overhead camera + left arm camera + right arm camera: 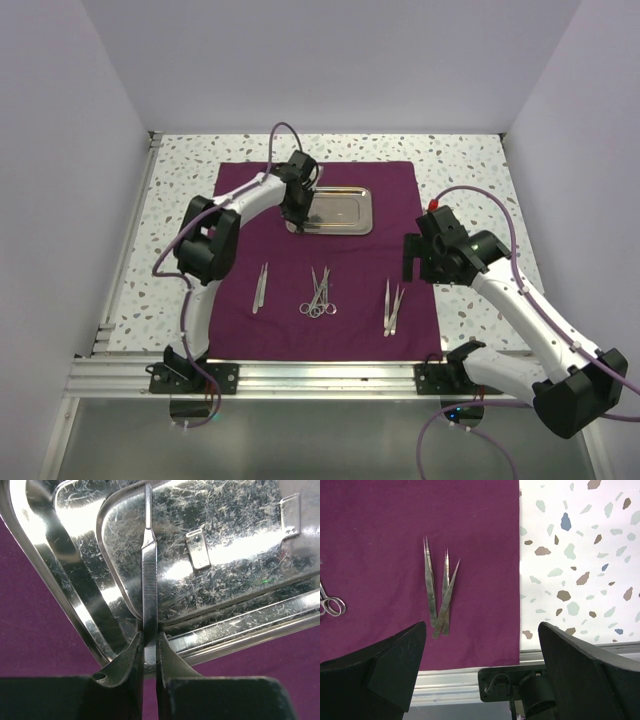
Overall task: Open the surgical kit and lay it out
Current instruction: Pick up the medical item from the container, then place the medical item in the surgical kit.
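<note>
Fingertips of the left gripper [149,645] were pinched almost together on the near end of a slim ribbed steel handle [149,580], a scalpel handle by the look of it. The handle ran away from the jaws across the floor of the steel tray [35,545]. The hold sat right at the handle's tip, seemingly just over the tray's near rim, and that was where I saw trouble. A grip so far out on a thin, smooth piece could let it swing or slip free on the lift. A low pull toward the arm might also catch the rim and shove the light tray across the purple cloth [400,185].

Nearer the arms, a row lay on the cloth: two slim scalpel handles [260,288], the ring-handled scissors [319,295] bunched together, and some tweezers [440,595]. A handle dropped in transit could land among them and scatter the layout.

The right gripper [480,650] hung wide open and empty above the cloth's right edge, near those tweezers and well apart from the tray. To my eye it posed little risk unless it moved inward while the left arm carried its piece.
</note>
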